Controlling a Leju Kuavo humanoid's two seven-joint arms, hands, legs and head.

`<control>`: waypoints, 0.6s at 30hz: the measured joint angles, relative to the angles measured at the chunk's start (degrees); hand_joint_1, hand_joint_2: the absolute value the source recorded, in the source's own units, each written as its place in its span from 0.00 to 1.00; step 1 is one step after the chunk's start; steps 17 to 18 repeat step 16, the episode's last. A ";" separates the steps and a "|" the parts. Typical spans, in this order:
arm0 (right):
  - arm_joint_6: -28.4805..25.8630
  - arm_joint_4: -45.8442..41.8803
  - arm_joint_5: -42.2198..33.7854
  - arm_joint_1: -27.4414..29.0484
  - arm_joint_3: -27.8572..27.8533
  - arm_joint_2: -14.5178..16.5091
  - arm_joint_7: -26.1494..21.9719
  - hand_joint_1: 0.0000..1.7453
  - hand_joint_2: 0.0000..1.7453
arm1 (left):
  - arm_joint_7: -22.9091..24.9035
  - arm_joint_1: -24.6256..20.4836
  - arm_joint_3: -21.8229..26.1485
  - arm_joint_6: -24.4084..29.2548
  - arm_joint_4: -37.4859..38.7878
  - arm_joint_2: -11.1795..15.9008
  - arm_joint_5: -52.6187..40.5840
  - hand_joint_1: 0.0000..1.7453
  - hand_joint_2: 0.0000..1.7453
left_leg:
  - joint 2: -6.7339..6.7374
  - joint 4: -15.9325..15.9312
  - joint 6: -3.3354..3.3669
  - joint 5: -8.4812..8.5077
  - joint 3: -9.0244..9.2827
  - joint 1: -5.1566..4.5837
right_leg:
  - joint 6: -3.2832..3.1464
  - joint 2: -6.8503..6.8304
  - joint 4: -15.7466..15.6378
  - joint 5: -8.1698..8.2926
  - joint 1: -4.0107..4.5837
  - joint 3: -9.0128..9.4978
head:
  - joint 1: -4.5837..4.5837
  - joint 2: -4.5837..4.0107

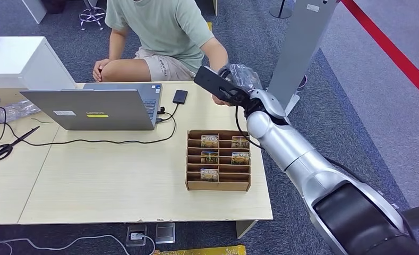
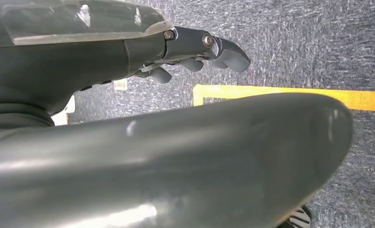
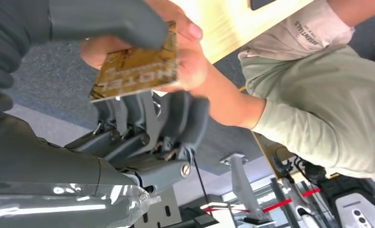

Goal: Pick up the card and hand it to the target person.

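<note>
In the right wrist view a gold-brown card (image 3: 135, 71) lies between my right hand's thumb (image 3: 104, 21) and its darker fingers (image 3: 176, 123). A person's hand (image 3: 190, 66) grips the same card from the far side. In the head view my right hand (image 1: 232, 89) reaches over the table's far right corner, up against the hand of the seated person (image 1: 164, 32) in a green shirt. My left hand (image 2: 195, 50) hangs over the carpet with its fingers loosely apart and nothing in them.
A cardboard rack (image 1: 218, 183) with several more cards stands on the wooden table (image 1: 117, 180) below my right arm. A laptop (image 1: 98, 109), a small black box, scissors (image 1: 8, 146) and cables lie to the left. A grey pillar (image 1: 302, 48) rises behind my hand.
</note>
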 joint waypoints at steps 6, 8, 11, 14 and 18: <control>-1.23 1.84 0.38 -0.58 0.74 1.02 -0.93 0.00 1.00 | -0.39 0.01 0.00 0.09 0.02 0.00 0.91 0.00 0.00 | 0.00 0.00 0.00 0.00 0.00 0.00 | 0.00 0.01 0.00 0.00 0.00 -0.02 | -0.06 0.00; -1.85 1.95 -0.33 -0.71 0.75 1.11 -1.22 0.00 1.00 | -0.39 0.02 0.00 0.17 0.02 0.00 1.31 0.00 0.00 | 0.01 0.00 0.00 0.00 0.01 0.00 | 0.00 0.01 0.00 0.00 0.00 -0.02 | -0.08 0.00; -2.64 0.93 -2.60 -0.37 0.40 0.85 -1.56 0.00 1.00 | -0.34 0.11 0.00 0.41 0.02 0.00 1.92 0.00 0.00 | 0.01 0.00 0.00 0.00 0.04 0.00 | 0.00 0.02 0.00 0.00 0.00 -0.02 | -0.07 0.00; -3.98 -2.42 -5.10 1.29 -0.60 -0.23 -1.66 0.00 1.00 | 0.16 0.21 0.00 0.88 0.01 -0.01 2.51 0.00 0.00 | 0.02 0.01 0.00 0.00 0.07 0.00 | 0.00 0.02 -0.01 0.00 0.00 -0.01 | -0.08 0.00; -4.70 -5.18 -6.16 2.90 -1.31 -1.19 -1.20 0.00 1.00 | 0.39 0.30 0.01 1.11 0.00 -0.01 2.79 0.00 0.00 | 0.02 0.02 0.00 -0.01 0.08 0.00 | 0.00 0.01 -0.02 0.00 0.00 0.00 | -0.06 0.00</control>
